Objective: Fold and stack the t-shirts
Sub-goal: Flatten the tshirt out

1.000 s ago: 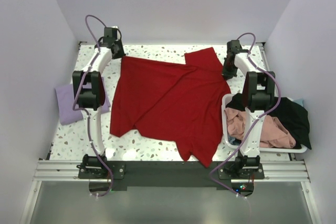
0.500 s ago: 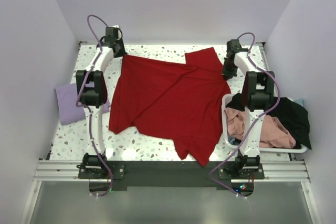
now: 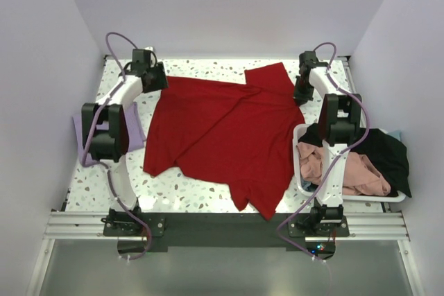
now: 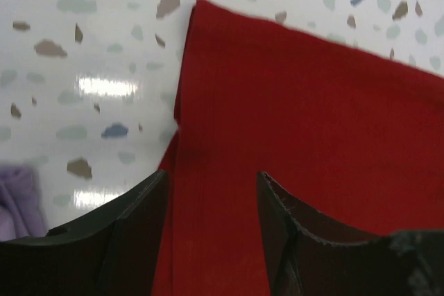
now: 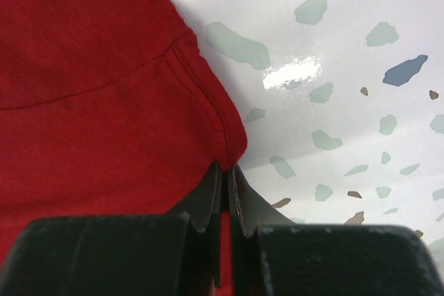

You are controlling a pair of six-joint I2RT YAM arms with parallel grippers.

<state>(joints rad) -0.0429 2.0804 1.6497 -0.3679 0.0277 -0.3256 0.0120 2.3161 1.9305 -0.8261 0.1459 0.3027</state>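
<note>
The big red t-shirt [image 3: 229,136] lies spread and partly folded over the middle of the table. My left gripper [image 3: 154,77] hangs at the shirt's far left corner [image 4: 208,15] with its jaws open; red cloth [image 4: 298,123] lies under the gap, unheld. My right gripper [image 3: 301,95] is shut on the shirt's hemmed edge [image 5: 222,136] at the far right. A folded lavender t-shirt [image 3: 87,140] lies at the left, partly behind the left arm. Salmon-pink [image 3: 347,171] and black [image 3: 385,154] t-shirts fill the basket.
The white plastic basket [image 3: 300,171] stands at the right, close to the right arm's base. Bare speckled tabletop [image 3: 180,192] shows near the front edge and along the far edge [image 3: 208,67]. Walls enclose the table on three sides.
My left gripper has opened and let go of the shirt's far left corner, and the left arm has swung outward to the left. The right arm has stayed put.
</note>
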